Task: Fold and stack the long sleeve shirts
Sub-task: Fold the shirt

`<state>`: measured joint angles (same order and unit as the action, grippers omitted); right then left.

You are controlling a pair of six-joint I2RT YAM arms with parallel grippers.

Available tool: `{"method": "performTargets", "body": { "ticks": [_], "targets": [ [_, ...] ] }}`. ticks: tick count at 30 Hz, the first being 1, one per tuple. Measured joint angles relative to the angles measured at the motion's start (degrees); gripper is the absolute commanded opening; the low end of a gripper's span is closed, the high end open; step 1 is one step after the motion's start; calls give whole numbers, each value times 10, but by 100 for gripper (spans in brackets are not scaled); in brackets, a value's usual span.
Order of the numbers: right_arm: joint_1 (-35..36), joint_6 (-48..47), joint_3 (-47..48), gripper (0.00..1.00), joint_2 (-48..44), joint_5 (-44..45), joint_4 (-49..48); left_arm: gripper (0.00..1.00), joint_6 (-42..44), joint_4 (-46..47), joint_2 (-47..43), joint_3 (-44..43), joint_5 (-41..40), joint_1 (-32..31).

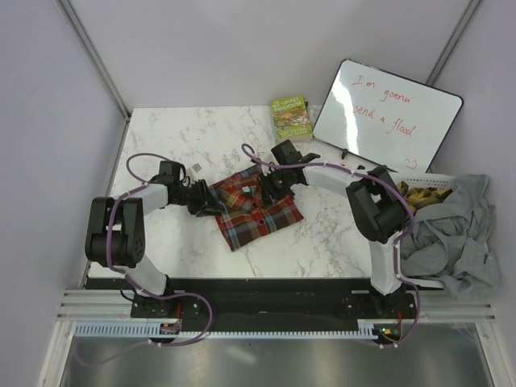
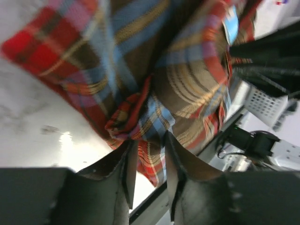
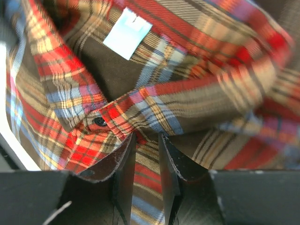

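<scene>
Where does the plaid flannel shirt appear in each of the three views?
Top external: plaid flannel shirt in the middle of the marble table.
Left wrist: fills the upper frame, a fold between the left fingers.
Right wrist: fills the frame, collar between the right fingers.
Shared landmark: its pale blue label, visible in all three.

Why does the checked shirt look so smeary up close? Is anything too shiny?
Left wrist view: plaid shirt blurred, near the lens; bright glare spot on the table. Right wrist view: shirt's right side smeared, button sharp. Top view: sharp, pale sheen on the whiteboard.
</scene>
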<state>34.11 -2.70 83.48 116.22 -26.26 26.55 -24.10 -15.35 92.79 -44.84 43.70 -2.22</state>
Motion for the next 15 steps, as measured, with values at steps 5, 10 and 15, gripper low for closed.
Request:
{"method": "performTargets", "body": {
  "ticks": [5,10,15],
  "targets": [
    [24,42,-54,37,0,-40,-38,11,57,-61,25,-45,-38,31],
    [74,75,-96,46,-30,-88,-49,25,135,-120,25,-62,-42,79],
    [58,76,-69,57,-61,-143,-15,56,229,-203,11,-72,5,93]
  ]
}}
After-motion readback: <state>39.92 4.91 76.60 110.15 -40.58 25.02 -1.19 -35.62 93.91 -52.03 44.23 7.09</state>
